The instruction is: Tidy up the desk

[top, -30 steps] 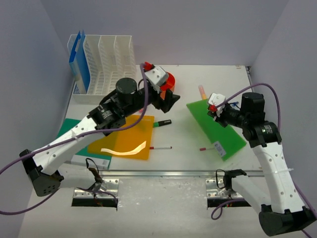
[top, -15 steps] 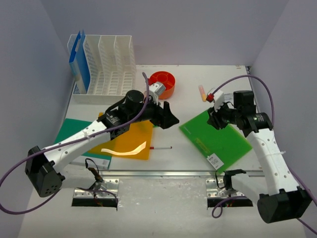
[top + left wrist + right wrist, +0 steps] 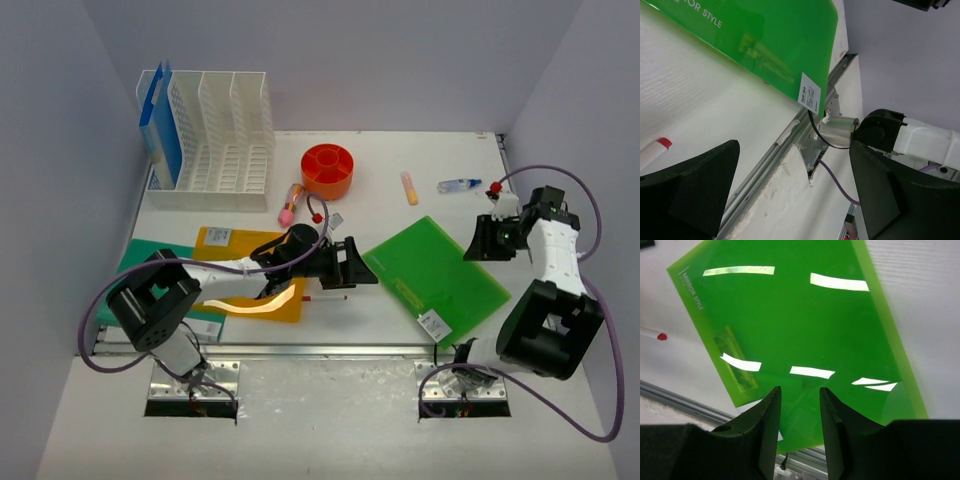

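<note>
The desk (image 3: 430, 150) lies between the walls with its long axis left to right and its rail (image 3: 330, 350) nearest. 2 arms and a green folder (image 3: 435, 275) hide parts of it. The left gripper (image 3: 795, 190) gapes wide and empty, 1 finger cutting off a pen (image 3: 652, 148). The right gripper (image 3: 800, 430) hangs above the folder, its fingers narrowly apart and holding nothing.

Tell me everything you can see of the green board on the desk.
The green board is a thin, glossy rectangle of translucent-looking plastic. It lies flat on the white desk, right of centre and turned at a slant. White lettering reading MIRROR STYLE runs along one edge. A white label sits at its near corner, close to the front rail. Bright strips of light reflect off its surface. Nothing rests on it or grips it.
</note>
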Robot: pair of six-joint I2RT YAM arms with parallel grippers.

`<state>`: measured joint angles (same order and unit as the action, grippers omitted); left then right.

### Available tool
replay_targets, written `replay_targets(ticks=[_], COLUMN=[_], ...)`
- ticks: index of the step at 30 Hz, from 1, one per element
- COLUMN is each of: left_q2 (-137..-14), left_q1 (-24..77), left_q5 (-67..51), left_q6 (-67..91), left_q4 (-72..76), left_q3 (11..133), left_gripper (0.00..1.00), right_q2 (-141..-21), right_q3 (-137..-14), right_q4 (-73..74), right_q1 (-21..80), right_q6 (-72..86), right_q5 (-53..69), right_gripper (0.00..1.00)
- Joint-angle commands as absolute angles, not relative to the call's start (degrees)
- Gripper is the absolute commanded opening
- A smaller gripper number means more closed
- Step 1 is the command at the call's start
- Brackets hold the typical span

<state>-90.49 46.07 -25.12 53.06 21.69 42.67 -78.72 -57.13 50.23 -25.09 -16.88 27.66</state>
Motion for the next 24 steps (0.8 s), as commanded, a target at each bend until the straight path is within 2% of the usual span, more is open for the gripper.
replay_targets(ticks=[1, 10, 19, 24], left_q2=[-96.3, -107.4, -118.0, -121.1], left_q1=[48.3, 48.4, 48.5, 48.9], left_q5=[-20.4, -15.8, -16.2, -16.5], left_q6=[57.3, 56.2, 60.0, 61.4], left_q4=[32.8, 34.1, 37.6, 37.9], left_q3=[44.3, 48.4, 57.5, 59.8], left_gripper=[0.89, 0.88, 0.89, 0.88], right_q2=[-85.2, -95.7, -102.1, -107.3], right_q3=[-62.2, -64.6, -62.9, -64.7], right_q4=[44.6, 35.3, 33.9, 38.5], right_q1=[-27.9, -28.8, -28.7, -28.7], right_q6=[-18.4, -16.8, -18.3, -19.0], right_q5=[27.4, 22.4, 19.2, 19.8], right_gripper=[0.38, 0.38, 0.35, 0.32])
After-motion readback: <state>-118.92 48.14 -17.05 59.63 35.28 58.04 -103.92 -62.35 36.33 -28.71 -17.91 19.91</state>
